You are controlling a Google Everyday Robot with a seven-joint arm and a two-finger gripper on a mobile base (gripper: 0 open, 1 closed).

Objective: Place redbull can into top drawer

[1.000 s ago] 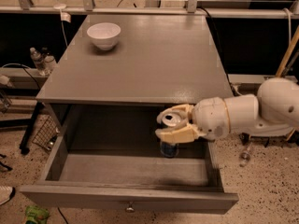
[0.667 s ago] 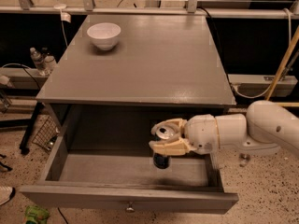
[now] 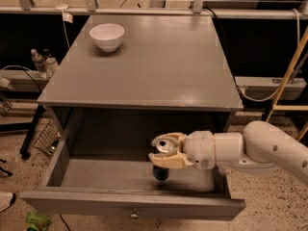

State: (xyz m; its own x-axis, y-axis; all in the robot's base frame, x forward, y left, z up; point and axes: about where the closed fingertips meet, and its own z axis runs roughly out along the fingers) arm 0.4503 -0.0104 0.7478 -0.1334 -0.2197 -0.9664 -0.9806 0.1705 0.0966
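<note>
The gripper, clamped round the redbull can, has dropped lower and leftward inside the open top drawer. The can's base nears the floor, so release seems close.

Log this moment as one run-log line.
gripper: over open top drawer, jaws shut on redbull can | can: upright, low in drawer | white bowl: on table

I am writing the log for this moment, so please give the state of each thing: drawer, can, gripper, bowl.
top drawer: pulled open.
redbull can: upright, held inside the drawer; I cannot tell if it touches the drawer floor.
gripper: shut around the can's upper part, over the drawer's right half.
white bowl: upright, on the far left of the table.
</note>
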